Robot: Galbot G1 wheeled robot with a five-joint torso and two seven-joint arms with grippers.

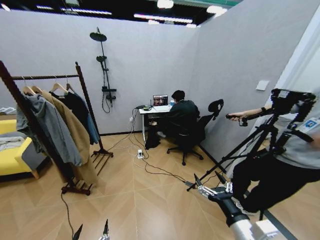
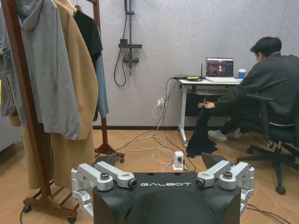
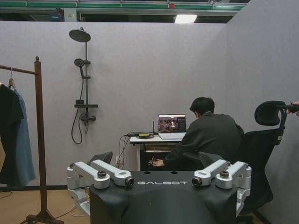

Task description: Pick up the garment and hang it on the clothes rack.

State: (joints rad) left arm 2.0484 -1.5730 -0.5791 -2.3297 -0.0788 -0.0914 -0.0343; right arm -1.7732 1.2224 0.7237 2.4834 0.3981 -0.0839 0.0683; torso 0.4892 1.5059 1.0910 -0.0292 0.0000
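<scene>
Both hands spread and empty, left hand [image 2: 163, 179] low, right hand [image 3: 159, 175] raised toward the tabletop [image 3: 152, 138].
One clothes rack [image 1: 85, 95] holds a grey hoodie [image 1: 52, 125], a tan coat [image 1: 75, 135] and the black garment [image 1: 77, 106] on its rail.

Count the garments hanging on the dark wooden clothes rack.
4 on the dark wooden clothes rack: a grey hoodie nearest, then a tan long coat, a black top, and a blue garment farthest. More may be hidden between them.
</scene>
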